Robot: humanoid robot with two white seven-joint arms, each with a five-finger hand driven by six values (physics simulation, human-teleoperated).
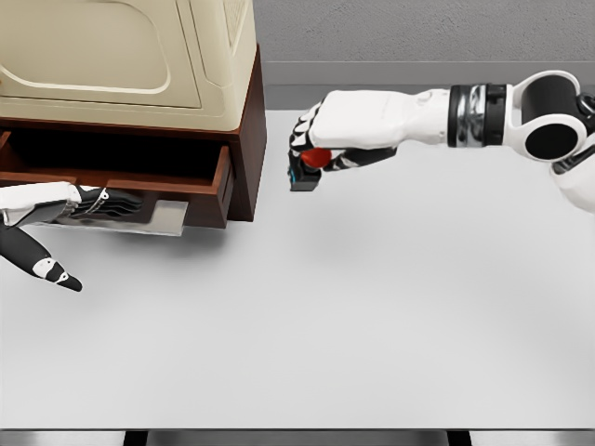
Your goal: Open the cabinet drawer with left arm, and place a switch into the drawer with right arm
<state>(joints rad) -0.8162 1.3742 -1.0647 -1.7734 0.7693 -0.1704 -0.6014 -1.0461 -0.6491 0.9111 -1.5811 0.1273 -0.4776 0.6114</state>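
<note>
A brown wooden cabinet point(244, 139) with a cream appliance on top stands at the upper left. Its drawer point(221, 181) is pulled out toward me, the inside dark. My left hand point(98, 204) sits under the drawer's front edge by the metal handle point(167, 218), fingers curled around it. My right hand point(311, 149) hangs above the table just right of the cabinet, shut on a small black switch point(307, 172) with a red button. The switch is lifted off the table, outside the drawer.
The white table point(353, 316) spreads wide in front and to the right. A grey wall runs along the back. The cabinet's right side is close to the held switch.
</note>
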